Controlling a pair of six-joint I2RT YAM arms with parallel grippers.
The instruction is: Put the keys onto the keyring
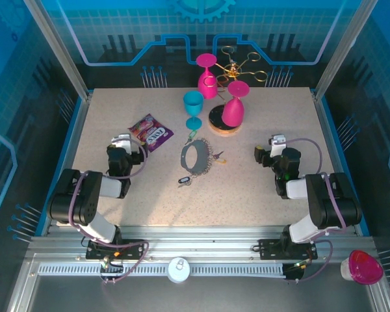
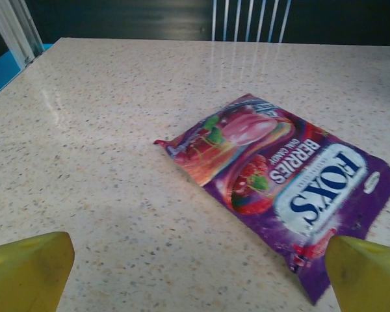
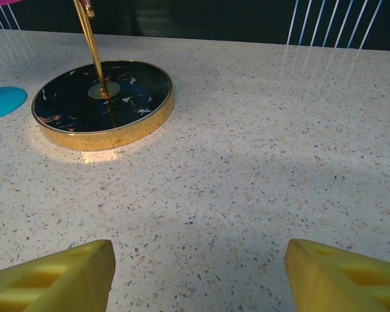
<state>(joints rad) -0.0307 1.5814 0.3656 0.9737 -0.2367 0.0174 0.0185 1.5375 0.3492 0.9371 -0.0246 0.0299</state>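
My left gripper at 9 o'clock and right gripper at 3 o'clock are both gaping wide and empty. The thin dark metal keyring is lying mid-table, with tiny coloured-head metal keys just beside it at 3 o'clock. I am worrying that such flat keys are going to slip away when pinched.

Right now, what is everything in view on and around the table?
keyring: one, dark hoop fringed with small keys, table centre
loose keys: a few, small, lying close around the keyring
candy packet: one, purple, left of the keyring
blue goblet: one, upright behind the keyring
pink goblets: two, at the back by the stand
wire stand: one, gold, on a round dark gold-rimmed base, back centre
pink object: one, off the table, near right corner
table: one, speckled beige
left gripper: one, yellow fingers, open, facing the packet
right gripper: one, yellow fingers, open, over bare table
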